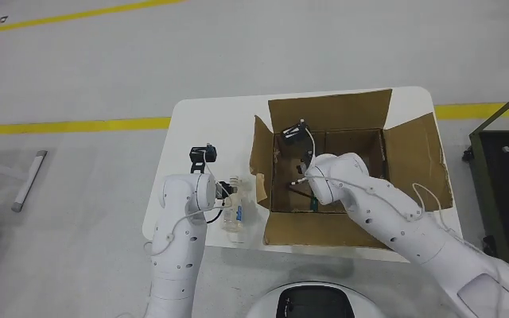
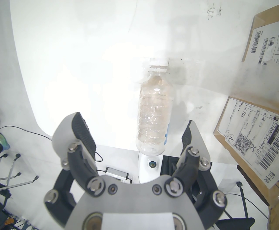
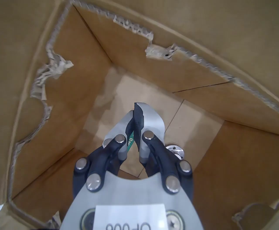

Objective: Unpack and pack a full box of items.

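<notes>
1. One white table (image 1: 199, 111) sits mid-frame, top view.
2. Open cardboard box (image 1: 409, 151) fills its right half; inside, my right gripper (image 3: 135, 117) is shut and empty above a thin green item (image 3: 130, 142).
3. Clear water bottle (image 2: 154, 113) lies left of the box, before my wide-spread left gripper (image 2: 135, 126).

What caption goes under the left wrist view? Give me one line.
Open left gripper faces a clear plastic bottle lying on the white table beside the cardboard box.

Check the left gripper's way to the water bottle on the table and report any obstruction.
Nothing visible stands in the way. The left gripper is open over the water bottle, which lies on the white table. The cardboard box sits off to one side, apart from it.
</notes>
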Robot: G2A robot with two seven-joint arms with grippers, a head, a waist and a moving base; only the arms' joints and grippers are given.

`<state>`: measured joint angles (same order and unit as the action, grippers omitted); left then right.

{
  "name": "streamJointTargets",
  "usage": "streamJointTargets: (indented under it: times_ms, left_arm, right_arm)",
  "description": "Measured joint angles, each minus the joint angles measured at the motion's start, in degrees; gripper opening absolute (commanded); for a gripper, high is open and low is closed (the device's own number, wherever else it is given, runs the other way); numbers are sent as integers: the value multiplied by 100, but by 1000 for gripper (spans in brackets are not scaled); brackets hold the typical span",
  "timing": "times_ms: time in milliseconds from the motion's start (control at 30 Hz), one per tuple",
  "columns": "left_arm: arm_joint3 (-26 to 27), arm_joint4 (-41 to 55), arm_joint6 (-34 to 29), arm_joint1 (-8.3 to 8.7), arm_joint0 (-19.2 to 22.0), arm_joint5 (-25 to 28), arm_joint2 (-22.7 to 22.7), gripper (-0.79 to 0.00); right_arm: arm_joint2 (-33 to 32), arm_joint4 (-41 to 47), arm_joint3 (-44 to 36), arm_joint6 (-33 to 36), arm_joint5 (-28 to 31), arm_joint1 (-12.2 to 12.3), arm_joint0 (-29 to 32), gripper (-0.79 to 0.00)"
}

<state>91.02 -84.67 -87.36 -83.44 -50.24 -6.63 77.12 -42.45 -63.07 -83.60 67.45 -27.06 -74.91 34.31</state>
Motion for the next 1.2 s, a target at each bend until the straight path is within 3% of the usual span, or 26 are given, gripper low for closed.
streamJointTargets:
  times_ms: [167,533,633,800,900,967,1000,1100,1200]
  left_arm:
    - [0,0,0,0,0,0,0,0]
    - [0,0,0,0,0,0,0,0]
    - [0,0,0,0,0,0,0,0]
    - [0,0,0,0,0,0,0,0]
    - [0,0,0,0,0,0,0,0]
    - [0,0,0,0,0,0,0,0]
    - [0,0,0,0,0,0,0,0]
    - [0,0,0,0,0,0,0,0]
    - [0,0,0,0,0,0,0,0]
  right_arm:
    - [96,107,436,426,141,-118,-215,-785]
    - [46,121,467,400,128,-130,-199,-785]
    - [-81,17,459,222,132,-102,-61,-785]
    - [-262,-309,153,619,-331,-75,163,-785]
    - [-330,-360,106,697,-292,-98,316,-785]
    - [-370,-374,141,754,-222,-139,386,-628]
    - [-395,-362,155,778,-198,-160,405,-505]
    - [-446,-449,226,857,-120,-237,438,-425]
    - [-499,-552,307,938,-39,-323,460,-422]
